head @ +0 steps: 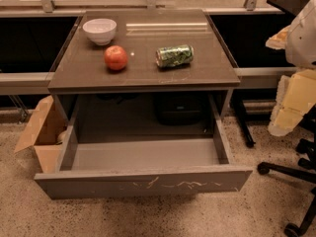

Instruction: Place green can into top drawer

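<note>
Grey table [98, 75] bears green can [174, 56], top drawer [143, 184] open, pincer [291, 105] at right

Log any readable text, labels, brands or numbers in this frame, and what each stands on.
None can be read.
Green can, lying on the table: mottled print, too small to read.
Top drawer front: pale scratches, no writing.
Gripper, at the right edge: no marking shows.

arm [302, 33]: white, at view's far right edge | jaws: hanging low beneath it
</note>
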`<act>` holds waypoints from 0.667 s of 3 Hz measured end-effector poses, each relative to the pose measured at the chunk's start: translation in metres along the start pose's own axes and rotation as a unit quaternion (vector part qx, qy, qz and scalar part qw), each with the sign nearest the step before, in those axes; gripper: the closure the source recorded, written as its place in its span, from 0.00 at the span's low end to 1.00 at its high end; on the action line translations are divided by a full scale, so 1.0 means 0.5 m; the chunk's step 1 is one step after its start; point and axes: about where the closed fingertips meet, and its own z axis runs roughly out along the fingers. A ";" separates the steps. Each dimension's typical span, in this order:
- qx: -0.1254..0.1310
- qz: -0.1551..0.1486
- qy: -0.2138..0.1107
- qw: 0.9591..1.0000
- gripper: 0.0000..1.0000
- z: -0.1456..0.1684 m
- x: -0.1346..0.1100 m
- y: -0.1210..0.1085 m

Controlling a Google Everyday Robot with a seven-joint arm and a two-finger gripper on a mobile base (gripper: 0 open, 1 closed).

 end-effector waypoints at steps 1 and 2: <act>0.001 0.000 0.000 1.000 0.00 0.000 -0.001 -0.001; -0.004 -0.013 -0.016 1.000 0.00 0.020 -0.037 -0.034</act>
